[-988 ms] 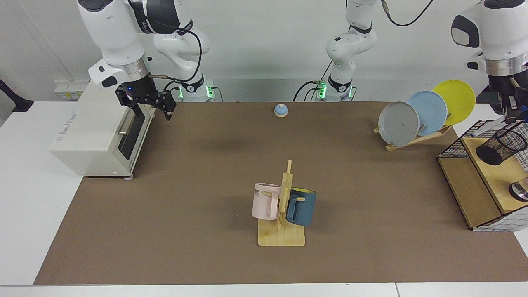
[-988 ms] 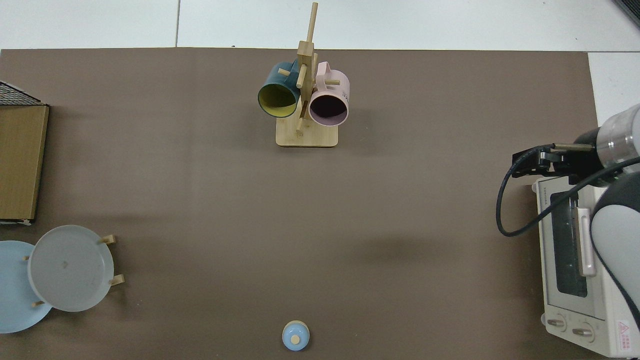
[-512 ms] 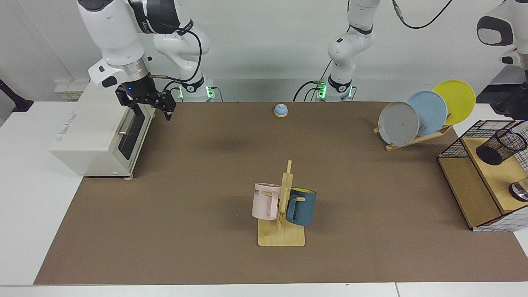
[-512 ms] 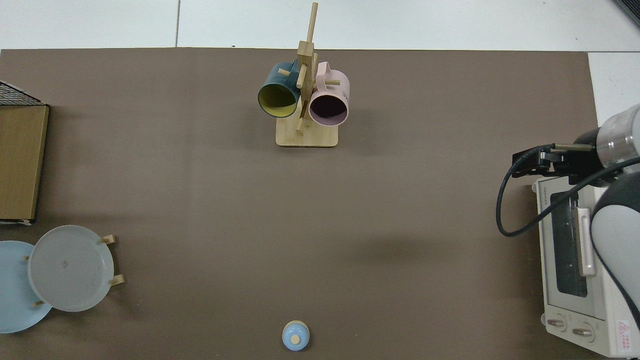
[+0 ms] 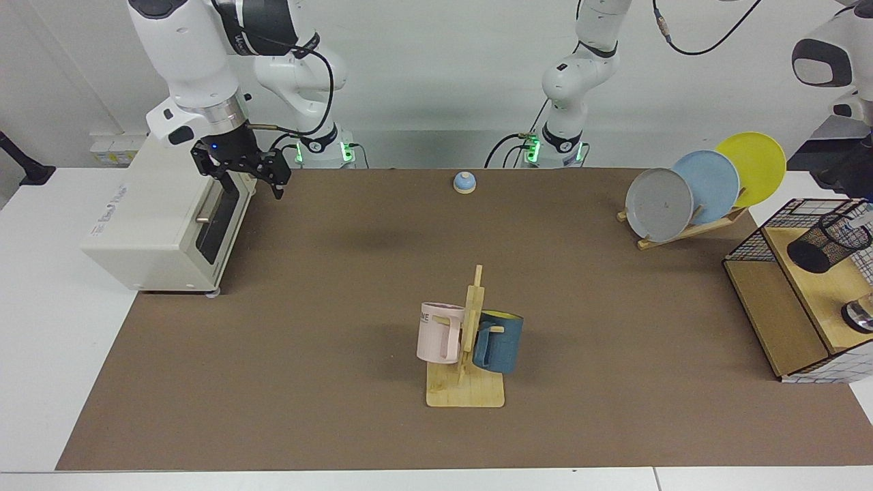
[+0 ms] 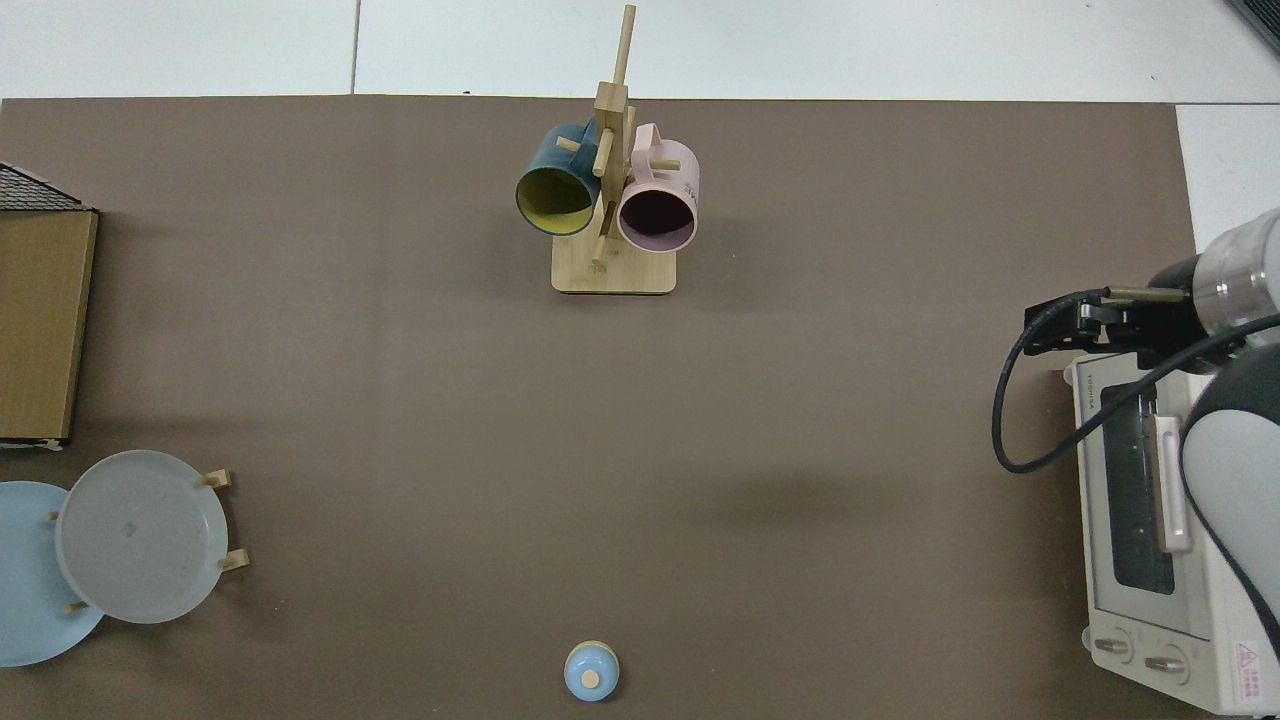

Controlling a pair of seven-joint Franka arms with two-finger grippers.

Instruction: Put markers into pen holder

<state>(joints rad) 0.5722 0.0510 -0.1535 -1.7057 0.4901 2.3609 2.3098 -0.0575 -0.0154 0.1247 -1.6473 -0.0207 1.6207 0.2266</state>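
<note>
Mesh holder [image 5: 829, 242] has the marker [image 5: 861, 217] at its rim. I fear the left gripper [image 5: 846, 176], at its 12 o'clock, could snag it. Right gripper [image 5: 242, 167] waits by the oven [image 5: 157, 218]. It's open and empty; I can't tell the left's grip.

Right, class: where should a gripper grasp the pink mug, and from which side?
Probably its rim wall on the side away from the rack, from above: the pink mug hangs mouth-up by its handle on the wooden rack, leaving the mouth free. The right gripper waits by the toaster oven, the left gripper by the pen holder.
</note>
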